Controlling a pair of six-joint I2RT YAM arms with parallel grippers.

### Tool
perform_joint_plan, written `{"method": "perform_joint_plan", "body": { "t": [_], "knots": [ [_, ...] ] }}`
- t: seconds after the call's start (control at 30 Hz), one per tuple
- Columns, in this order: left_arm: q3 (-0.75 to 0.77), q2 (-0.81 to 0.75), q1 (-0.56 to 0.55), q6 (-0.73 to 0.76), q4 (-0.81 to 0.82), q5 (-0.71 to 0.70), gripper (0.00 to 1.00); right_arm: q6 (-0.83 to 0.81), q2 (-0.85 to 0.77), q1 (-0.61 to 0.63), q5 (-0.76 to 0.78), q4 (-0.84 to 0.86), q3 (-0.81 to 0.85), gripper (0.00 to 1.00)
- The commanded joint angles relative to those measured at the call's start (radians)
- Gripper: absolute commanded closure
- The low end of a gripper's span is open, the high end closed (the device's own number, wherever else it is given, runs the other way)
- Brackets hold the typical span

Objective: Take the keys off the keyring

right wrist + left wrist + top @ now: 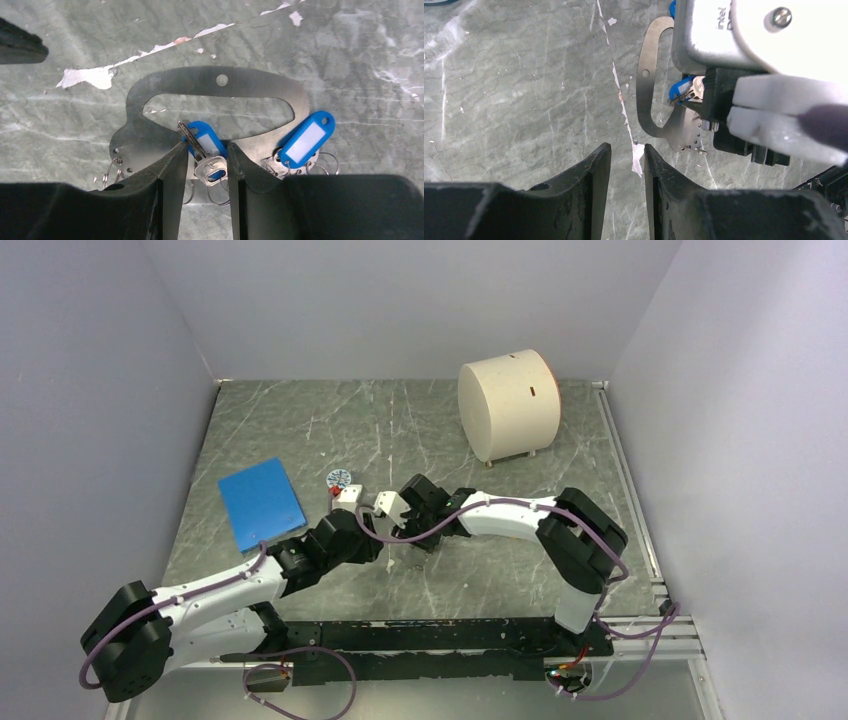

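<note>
Black right gripper [206,150]: jaws are set closely about the silver key [210,167]; whether it is clamped cannot be told.
Left gripper [626,150]: slightly parted, nothing held.
Silver key: ringed at the near edge of the keyring [190,82], beside blue tags [306,137].
Keyring: flat steel plate, laid unpinned on the table [350,60].
Risk: the plate could be dragged along, or the key lost, if pulled.
Writing: "intel" is read on the camera housing [709,35]; the tags are blank.

Two blue tags [306,137], two keys [212,167], one plate [250,82]

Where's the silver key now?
Right wrist view, centre: silver key between the right gripper jaws, at the metal holder's lower edge, left of another blue tag.
</note>
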Motion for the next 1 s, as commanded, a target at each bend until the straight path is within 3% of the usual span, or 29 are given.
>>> {"method": "perform_joint_plan", "body": {
  "t": [0.0,0.4,0.5,0.73,0.97],
  "knots": [
    [-0.007,0.001,0.004,0.011,0.008,-0.014,0.63,0.031,0.028,0.000,0.095,0.051,0.006,0.62],
    [0.010,0.051,0.004,0.019,0.045,0.027,0.63,0.191,0.039,-0.019,0.178,0.136,0.073,0.62],
    [0.016,0.058,0.004,0.028,0.046,0.038,0.63,0.209,-0.006,-0.031,0.132,0.144,0.053,0.59],
    [0.034,0.076,0.004,0.048,0.051,0.067,0.62,0.141,-0.106,-0.035,0.100,0.094,-0.014,0.53],
    [0.030,0.058,0.004,0.050,0.044,0.067,0.62,0.029,-0.144,-0.036,0.043,-0.006,-0.042,0.54]
  ]
}}
